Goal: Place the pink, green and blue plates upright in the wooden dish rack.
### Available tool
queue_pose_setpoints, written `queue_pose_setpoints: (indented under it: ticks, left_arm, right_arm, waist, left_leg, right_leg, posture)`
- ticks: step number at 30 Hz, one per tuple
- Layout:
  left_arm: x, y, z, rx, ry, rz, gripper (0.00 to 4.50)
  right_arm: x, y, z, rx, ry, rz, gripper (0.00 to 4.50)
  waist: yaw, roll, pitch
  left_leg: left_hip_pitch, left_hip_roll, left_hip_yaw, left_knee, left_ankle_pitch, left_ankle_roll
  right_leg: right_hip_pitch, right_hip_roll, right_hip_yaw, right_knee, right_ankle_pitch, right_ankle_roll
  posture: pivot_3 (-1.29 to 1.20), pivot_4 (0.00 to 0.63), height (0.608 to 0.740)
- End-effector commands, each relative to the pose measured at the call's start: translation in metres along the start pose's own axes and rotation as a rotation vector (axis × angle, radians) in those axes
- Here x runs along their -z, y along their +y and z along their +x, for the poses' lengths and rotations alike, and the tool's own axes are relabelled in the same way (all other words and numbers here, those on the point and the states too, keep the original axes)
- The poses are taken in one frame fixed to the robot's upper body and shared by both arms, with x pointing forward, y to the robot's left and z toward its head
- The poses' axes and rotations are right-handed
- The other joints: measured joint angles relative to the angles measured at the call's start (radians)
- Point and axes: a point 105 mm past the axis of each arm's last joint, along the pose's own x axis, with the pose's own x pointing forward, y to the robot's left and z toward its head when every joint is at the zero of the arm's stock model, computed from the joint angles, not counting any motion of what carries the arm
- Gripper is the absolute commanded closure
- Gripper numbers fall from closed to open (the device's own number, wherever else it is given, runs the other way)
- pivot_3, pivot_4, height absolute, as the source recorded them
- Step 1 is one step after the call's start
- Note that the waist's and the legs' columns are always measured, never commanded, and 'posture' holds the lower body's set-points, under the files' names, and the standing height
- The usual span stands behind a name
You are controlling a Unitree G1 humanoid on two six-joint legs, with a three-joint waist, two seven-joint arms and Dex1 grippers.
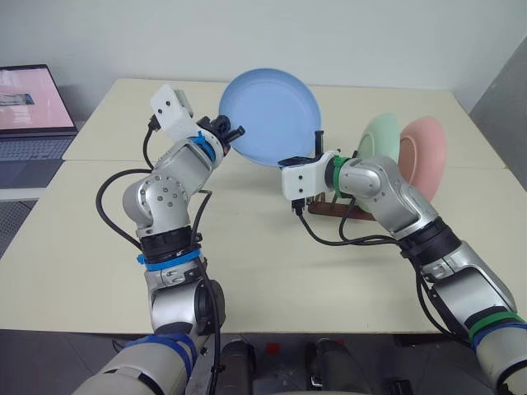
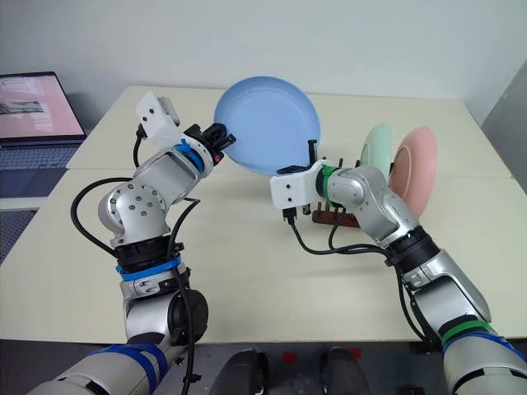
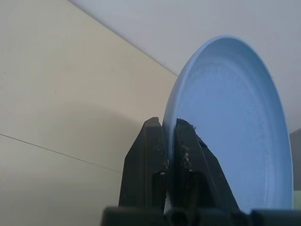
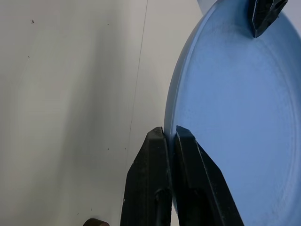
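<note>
The blue plate (image 1: 269, 115) is held up on edge above the table (image 1: 99, 247), just left of the wooden dish rack (image 1: 333, 207) and facing the robot. The left pincer (image 1: 235, 132) is clamped narrow on the plate's left rim. The right pincer (image 4: 170, 136) is pinched on its lower right rim, nearest the rack; in the right wrist view the other pincer's dark tips show at the plate's far edge. In the rack the green plate (image 1: 380, 140) and the pink plate (image 1: 422, 156) stand upright side by side, green nearer the blue plate. A laptop (image 1: 31, 115) sits well left of the rack, beyond the table's edge.
</note>
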Motion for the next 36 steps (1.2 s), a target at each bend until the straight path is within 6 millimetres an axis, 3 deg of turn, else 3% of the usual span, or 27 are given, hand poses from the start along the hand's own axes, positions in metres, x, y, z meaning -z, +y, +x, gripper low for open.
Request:
queue_pose_setpoints:
  ticks: [1,4,5,11,13,14,18,21,25,30,36]
  left_arm:
    - [-0.008,-0.019,-0.005,0.119,-0.015,0.065,4.5]
    - [-0.02,-0.02,-0.016,0.212,-0.07,0.158,4.5]
    - [-0.026,-0.019,-0.02,0.248,-0.094,0.171,3.9]
    - [-0.068,-0.003,-0.04,0.368,-0.235,0.332,2.28]
    - [-0.077,0.009,-0.045,0.372,-0.261,0.448,1.75]
    - [-0.072,0.016,-0.048,0.384,-0.25,0.587,1.49]
    - [-0.035,0.023,-0.061,0.536,-0.144,0.895,1.49]
    - [-0.007,0.004,-0.077,0.738,-0.079,0.918,1.49]
    - [0.013,-0.012,-0.09,0.88,-0.013,0.904,1.49]
    - [0.024,-0.032,-0.114,1.092,0.059,0.874,1.49]
    - [0.025,-0.043,-0.128,1.213,0.135,0.842,1.49]
  right_arm:
    - [0.0,-0.025,-0.009,0.087,-0.01,-0.016,4.48]
    - [0.001,-0.031,-0.015,0.11,-0.011,-0.015,4.48]
    - [0.001,-0.034,-0.017,0.119,-0.013,-0.013,4.5]
    - [-0.005,-0.052,-0.036,0.183,-0.052,0.034,4.5]
    - [-0.013,-0.062,-0.046,0.219,-0.1,0.109,4.5]
    - [-0.019,-0.068,-0.055,0.243,-0.148,0.194,4.5]
    - [-0.038,-0.081,-0.083,0.29,-0.32,0.559,4.5]
    - [-0.041,-0.08,-0.106,0.279,-0.442,0.87,4.5]
    - [-0.038,-0.071,-0.123,0.265,-0.532,1.129,4.5]
    - [-0.019,-0.062,-0.13,0.316,-0.559,1.358,4.5]
    - [-0.001,-0.053,-0.127,0.355,-0.563,1.524,4.5]
  waist:
    - [0.0,0.0,0.0]
    - [-0.001,0.0,0.0]
    - [-0.001,0.0,0.0]
    - [-0.001,0.0,0.0]
    - [-0.001,0.0,0.0]
    - [-0.002,0.0,0.0]
    - [-0.001,0.001,0.0]
    - [0.014,0.001,0.0]
    - [0.022,0.001,0.0]
    - [0.013,0.001,0.0]
    - [-0.002,0.001,0.0]
  left_leg:
    - [0.0,0.0,0.0,0.0,0.0,0.0]
    - [0.0,0.0,0.0,0.0,0.0,-0.001]
    - [0.0,0.0,0.0,0.0,0.0,-0.001]
    - [0.0,0.0,0.001,-0.001,0.001,-0.001]
    - [0.0,0.0,0.001,-0.001,0.001,-0.001]
    - [0.0,0.0,0.001,-0.001,0.001,-0.001]
    - [0.001,0.001,0.001,-0.002,0.0,-0.001]
    - [-0.002,0.002,0.001,-0.001,-0.002,0.002]
    - [-0.003,0.002,0.0,0.0,-0.002,0.003]
    - [0.0,0.002,0.0,0.0,-0.002,0.004]
    - [0.0,0.002,0.0,-0.001,-0.002,0.004]
  right_leg:
    - [0.0,0.0,0.0,0.0,0.0,0.0]
    - [0.0,0.0,0.0,0.0,0.0,0.0]
    - [0.0,0.0,0.0,0.0,0.0,0.0]
    - [0.0,0.0,-0.001,0.0,0.0,0.0]
    - [0.0,0.0,0.0,0.0,0.0,0.0]
    - [0.0,0.0,0.0,0.0,0.0,0.0]
    - [0.0,0.0,0.0,0.001,0.0,-0.001]
    - [-0.001,0.0,-0.003,0.0,0.0,-0.002]
    - [-0.001,-0.001,-0.003,-0.001,0.001,-0.003]
    - [-0.001,0.001,-0.002,0.001,0.001,-0.003]
    - [-0.001,0.001,0.0,0.001,0.0,-0.003]
  posture:
    - [0.0,0.15,0.74]
    - [0.0,0.15,0.74]
    - [0.0,0.15,0.74]
    - [0.0,0.15,0.74]
    - [0.0,0.15,0.74]
    - [0.0,0.15,0.74]
    - [0.0,0.15,0.74]
    - [0.0,0.15,0.74]
    - [0.0,0.15,0.74]
    - [0.0,0.15,0.74]
    - [0.0,0.15,0.74]
